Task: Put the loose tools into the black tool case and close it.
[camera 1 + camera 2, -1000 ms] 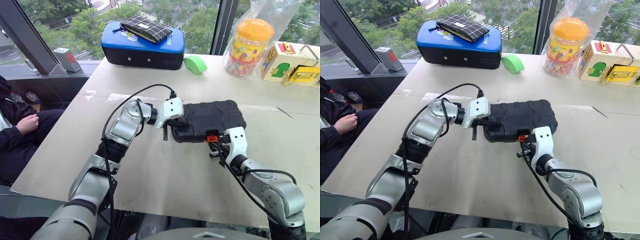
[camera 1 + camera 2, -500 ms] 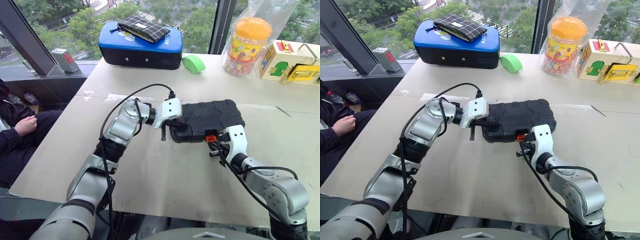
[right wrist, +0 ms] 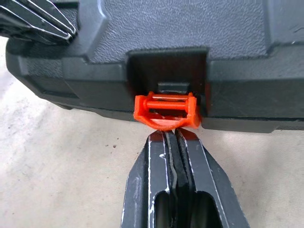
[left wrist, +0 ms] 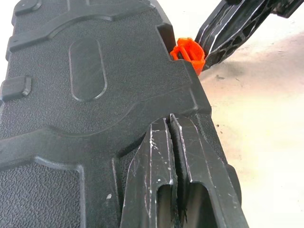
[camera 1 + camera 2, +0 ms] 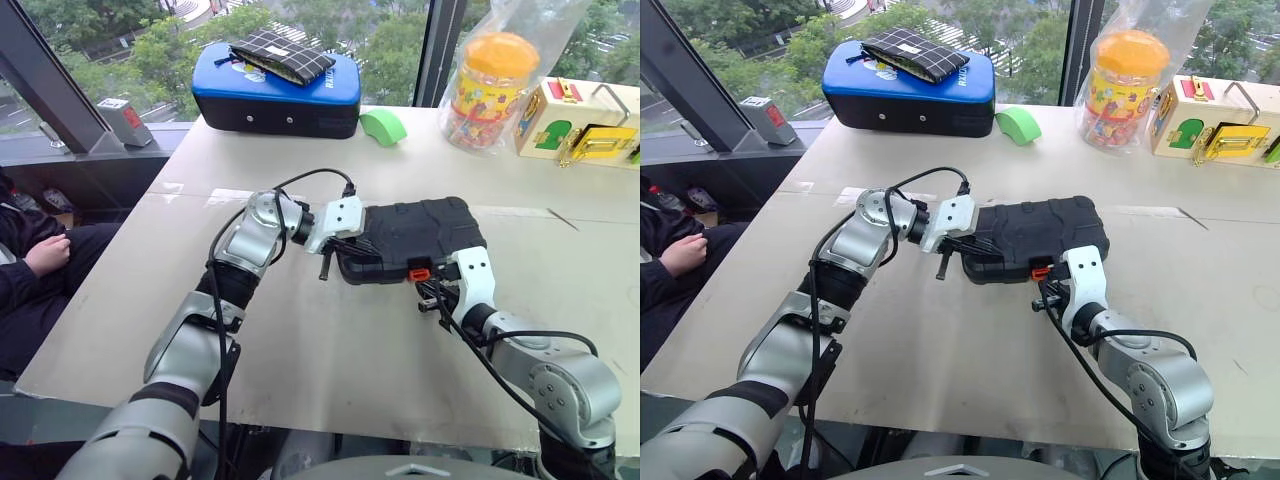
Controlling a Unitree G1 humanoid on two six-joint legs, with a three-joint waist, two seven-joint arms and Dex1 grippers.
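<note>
Left eye view shows the pale flat desk (image 5: 330,370), wide and bare toward its near edge and right side. Near its middle lies the flat black moulded-plastic tool case (image 5: 410,238), lid down, long axis running across the desk from left to right. Left claw (image 4: 173,161), clenched on nothing, presses on the ribbed lid at the case's left end. Right claw (image 3: 176,156), likewise clenched and empty, sits just below the small orange latch (image 3: 166,110) on the case's near edge, tips touching it. Judging from this, the latch must be pushed up and away to snap shut; the right arm is nearer.
</note>
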